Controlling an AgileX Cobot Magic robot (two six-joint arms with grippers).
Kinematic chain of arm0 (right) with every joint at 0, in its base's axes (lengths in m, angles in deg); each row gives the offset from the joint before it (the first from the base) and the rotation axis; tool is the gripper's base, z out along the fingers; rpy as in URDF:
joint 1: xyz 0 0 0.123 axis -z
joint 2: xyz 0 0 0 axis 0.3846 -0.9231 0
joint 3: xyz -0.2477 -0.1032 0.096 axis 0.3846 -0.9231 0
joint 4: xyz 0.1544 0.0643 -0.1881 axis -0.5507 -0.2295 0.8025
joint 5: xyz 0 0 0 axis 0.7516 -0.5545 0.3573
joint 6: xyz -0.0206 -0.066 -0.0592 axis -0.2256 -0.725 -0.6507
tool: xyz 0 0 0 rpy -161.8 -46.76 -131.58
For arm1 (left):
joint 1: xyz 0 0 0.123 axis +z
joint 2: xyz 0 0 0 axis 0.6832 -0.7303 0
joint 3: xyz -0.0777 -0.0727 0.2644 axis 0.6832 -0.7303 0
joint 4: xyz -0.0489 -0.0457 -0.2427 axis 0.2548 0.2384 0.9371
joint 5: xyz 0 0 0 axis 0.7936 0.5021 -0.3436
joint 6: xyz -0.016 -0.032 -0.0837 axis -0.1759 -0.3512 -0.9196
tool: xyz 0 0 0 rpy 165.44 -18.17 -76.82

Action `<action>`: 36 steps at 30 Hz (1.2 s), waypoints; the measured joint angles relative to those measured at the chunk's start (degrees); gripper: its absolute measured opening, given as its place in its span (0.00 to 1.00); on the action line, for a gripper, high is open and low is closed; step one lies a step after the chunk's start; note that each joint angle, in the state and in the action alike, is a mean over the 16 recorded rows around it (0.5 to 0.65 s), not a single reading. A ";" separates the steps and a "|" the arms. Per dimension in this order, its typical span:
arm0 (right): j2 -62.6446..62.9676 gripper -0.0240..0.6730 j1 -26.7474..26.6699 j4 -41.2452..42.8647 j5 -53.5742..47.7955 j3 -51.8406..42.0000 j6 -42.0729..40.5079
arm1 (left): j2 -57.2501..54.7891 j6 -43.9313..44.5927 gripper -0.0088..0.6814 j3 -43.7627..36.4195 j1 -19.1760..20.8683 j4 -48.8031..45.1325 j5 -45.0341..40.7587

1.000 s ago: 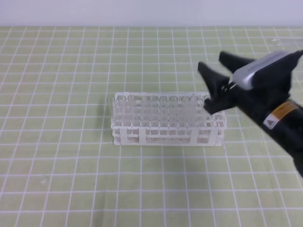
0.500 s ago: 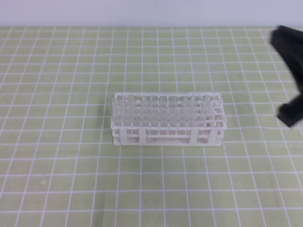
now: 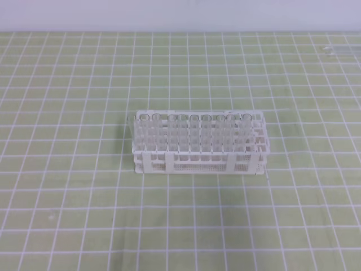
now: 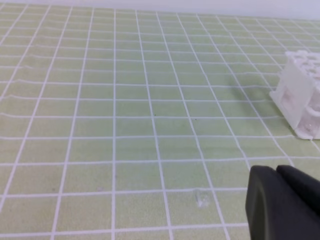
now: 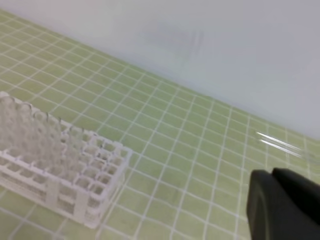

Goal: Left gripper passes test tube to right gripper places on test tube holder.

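In the middle of the green gridded mat, in the exterior high view, we see the white test tube holder standing upright, its front part holding a row of clear test tubes that stand vertical in the square holes. The holes behind them look empty. Neither arm shows here. Far off at the mat's top right edge lies a faint clear tube, well apart from the holder.

In the left wrist view, the left gripper fills the lower right corner, its two black fingers pressed together with nothing between them. The end of the holder sits at the right edge, well apart from it.

In the right wrist view, the right gripper shows its fingers closed on each other too, empty. The holder stands at lower left, and the loose test tube lies flat on the mat near the back wall, just beyond the fingertips.

We judge such a tube to be light, rigid, smooth and brittle, apt to roll on the mat and to slip or crack under a hard squeeze. We would take it gently across its middle, leaving enough free length for the other gripper to grasp at handover.
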 joint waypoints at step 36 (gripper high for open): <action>30.70 0.01 22.66 -32.04 18.57 -36.63 -16.82 | 0.52 -0.04 0.01 -0.20 0.01 -0.12 0.36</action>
